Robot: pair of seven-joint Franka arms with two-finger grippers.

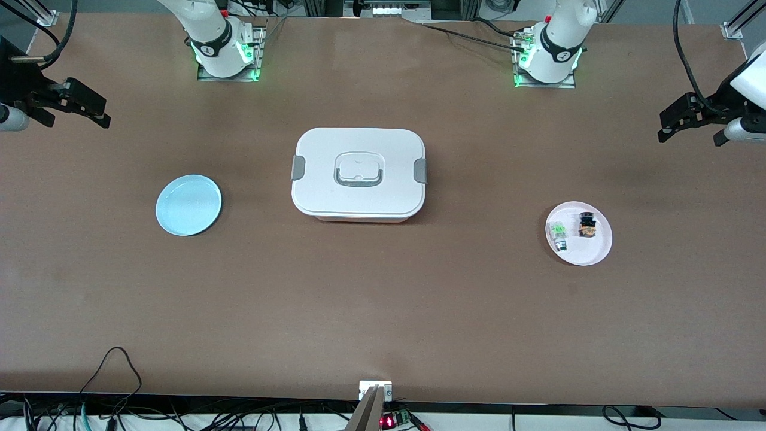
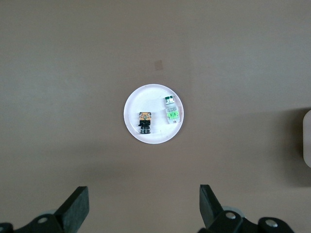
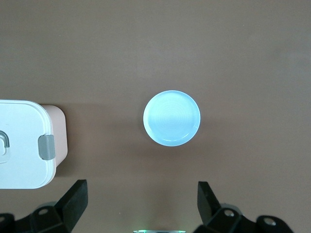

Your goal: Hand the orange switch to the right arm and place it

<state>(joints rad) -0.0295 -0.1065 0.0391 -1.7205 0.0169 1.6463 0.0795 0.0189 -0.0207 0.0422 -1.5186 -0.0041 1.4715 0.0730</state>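
Orange switch point(image 1: 587, 226): on white plate point(image 1: 592, 254), left arm's reach
Left claw point(image 2: 143, 206): high over plate, wide open, empty
Right claw point(image 3: 141, 204): over blue plate point(image 1: 179, 218), open, empty, waiting

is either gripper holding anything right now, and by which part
Nothing is held. The left gripper and right gripper are both open and empty; the orange switch lies on its white plate.

A robotics lab: 2 white robot arm bases point(image 1: 218, 45) bolted to a brown desk point(image 1: 383, 311), loose cables point(image 1: 114, 365) along its edge, metal framing above.
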